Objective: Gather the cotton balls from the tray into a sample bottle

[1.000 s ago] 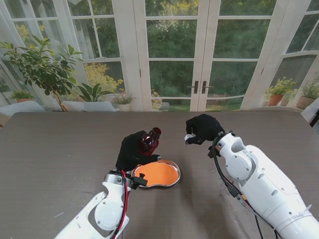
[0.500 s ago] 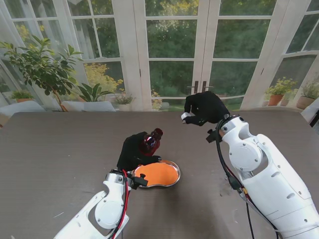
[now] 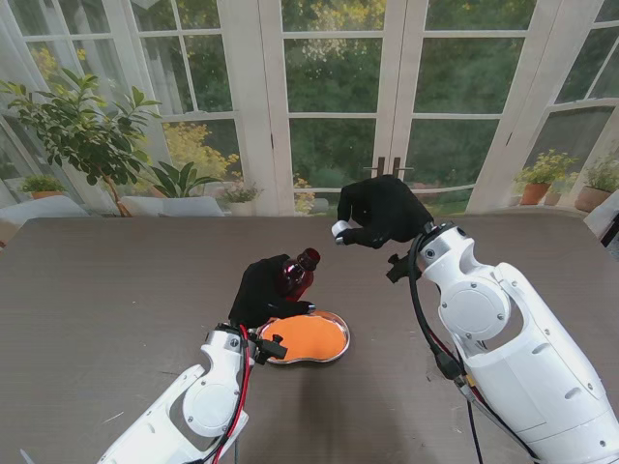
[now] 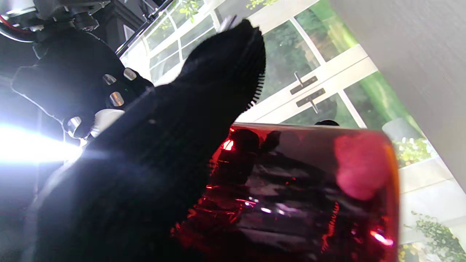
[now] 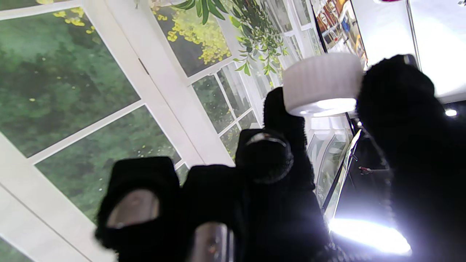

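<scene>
My left hand [image 3: 259,290], in a black glove, is shut on the dark red sample bottle [image 3: 294,274], held tilted just beyond the far rim of the metal tray [image 3: 340,332]. The tray's inside is orange; no cotton balls show in it. The bottle [image 4: 302,189] fills the left wrist view beside my gloved fingers [image 4: 204,94]. My right hand [image 3: 379,211] is raised high over the table, to the right of and beyond the bottle. It pinches a white ribbed cap [image 3: 340,229], seen close in the right wrist view as the cap [image 5: 322,83] between fingertip and thumb.
The brown table [image 3: 116,290] stretches wide on both sides of the tray. Glass doors and potted plants [image 3: 82,126] stand behind its far edge.
My right hand has risen and swung left toward the bottle, carrying the white cap. The left hand and bottle have barely shifted.
</scene>
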### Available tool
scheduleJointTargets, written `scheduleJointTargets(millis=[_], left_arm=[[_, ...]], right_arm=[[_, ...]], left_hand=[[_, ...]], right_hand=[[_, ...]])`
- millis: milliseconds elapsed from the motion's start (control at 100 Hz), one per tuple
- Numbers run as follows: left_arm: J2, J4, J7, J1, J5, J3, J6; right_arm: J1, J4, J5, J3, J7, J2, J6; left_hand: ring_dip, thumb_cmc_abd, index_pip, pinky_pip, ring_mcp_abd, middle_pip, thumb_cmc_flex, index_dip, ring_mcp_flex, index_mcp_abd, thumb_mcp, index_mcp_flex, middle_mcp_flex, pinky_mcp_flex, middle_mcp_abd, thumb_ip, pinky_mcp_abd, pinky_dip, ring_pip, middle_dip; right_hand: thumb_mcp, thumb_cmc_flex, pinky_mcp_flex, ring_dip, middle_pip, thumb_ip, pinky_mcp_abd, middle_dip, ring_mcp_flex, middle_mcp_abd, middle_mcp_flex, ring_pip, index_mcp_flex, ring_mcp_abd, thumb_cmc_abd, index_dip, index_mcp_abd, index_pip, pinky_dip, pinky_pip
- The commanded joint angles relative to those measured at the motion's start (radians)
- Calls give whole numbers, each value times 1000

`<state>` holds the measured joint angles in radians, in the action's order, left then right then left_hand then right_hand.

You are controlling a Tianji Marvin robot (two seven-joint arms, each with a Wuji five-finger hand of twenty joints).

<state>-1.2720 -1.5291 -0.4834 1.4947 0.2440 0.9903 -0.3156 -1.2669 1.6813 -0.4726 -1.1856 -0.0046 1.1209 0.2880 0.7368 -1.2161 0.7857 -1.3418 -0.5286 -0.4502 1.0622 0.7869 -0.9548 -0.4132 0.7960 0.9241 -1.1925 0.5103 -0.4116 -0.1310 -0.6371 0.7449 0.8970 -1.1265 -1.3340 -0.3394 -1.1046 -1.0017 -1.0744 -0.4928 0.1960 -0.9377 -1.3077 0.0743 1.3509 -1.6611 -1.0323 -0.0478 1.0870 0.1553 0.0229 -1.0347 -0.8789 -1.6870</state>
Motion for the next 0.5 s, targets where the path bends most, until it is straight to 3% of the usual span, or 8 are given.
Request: scheduleJointTargets(millis=[0,490], left_arm=[[-1,-2,22,-3,-5,0,3],[4,16,47,-19,-9,0,-13]], right_arm=[[-10,18,-6,10,17,1,10],[-19,43,-14,61,35,-4,58]], left_hand=[[10,819,130,11,-96,1,67,25,-19,146,83,93,-43,-28,3,17,8,15,4,-13],[10,819,130,11,-96,0,66,26,-19,145,83,94,-44,-27,4,18,7,16,4,-13]], right_hand=[[-91,-96,-22,3,-30,70,17,-16,-10,6,91,-68,-58,-71,-80,87,25,-113,2,-95],[-86,-97,-22,3,-27,72,16,-18,-10,5,91,-68,-57,-72,-81,90,24,-111,2,-95]])
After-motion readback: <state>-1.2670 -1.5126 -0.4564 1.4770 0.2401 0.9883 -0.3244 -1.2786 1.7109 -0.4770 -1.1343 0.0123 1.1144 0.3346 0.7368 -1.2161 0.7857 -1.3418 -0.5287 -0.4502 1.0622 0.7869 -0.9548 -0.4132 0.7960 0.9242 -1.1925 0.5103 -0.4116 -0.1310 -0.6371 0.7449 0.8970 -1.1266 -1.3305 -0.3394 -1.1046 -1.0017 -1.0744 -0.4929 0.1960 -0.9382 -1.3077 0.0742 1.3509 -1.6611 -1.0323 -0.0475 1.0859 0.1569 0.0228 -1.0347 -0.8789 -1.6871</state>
